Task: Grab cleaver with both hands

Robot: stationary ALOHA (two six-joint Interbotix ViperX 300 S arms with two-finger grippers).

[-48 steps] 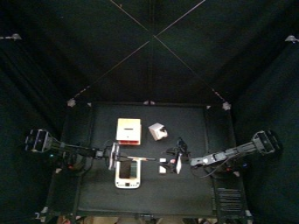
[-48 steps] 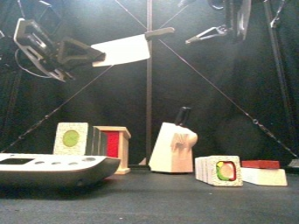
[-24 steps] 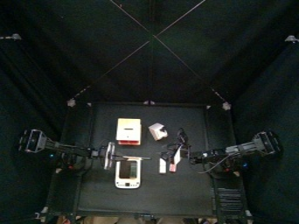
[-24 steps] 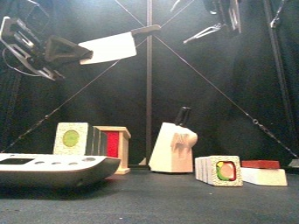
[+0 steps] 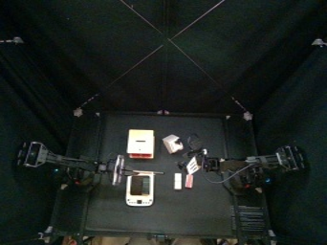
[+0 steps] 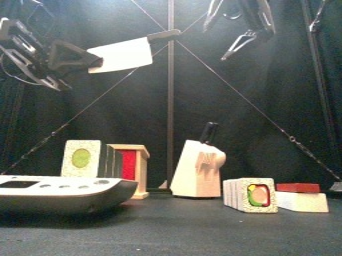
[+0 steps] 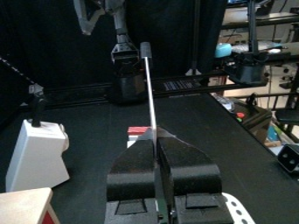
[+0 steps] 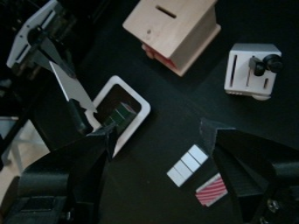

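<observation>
While the left gripper (image 6: 64, 62) clamps the cleaver (image 6: 124, 55) aloft, the right gripper (image 6: 241, 40) hangs open

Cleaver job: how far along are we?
Done: the left gripper is shut on the cleaver by its blade, held high above the table. In hand: the right gripper, jaws open, hangs near the handle without touching it. Left: close the right gripper on the handle.

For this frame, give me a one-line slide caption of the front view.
Left gripper holds the cleaver aloft by its blade; open right gripper draws back from the handle, above the knife block.
</observation>
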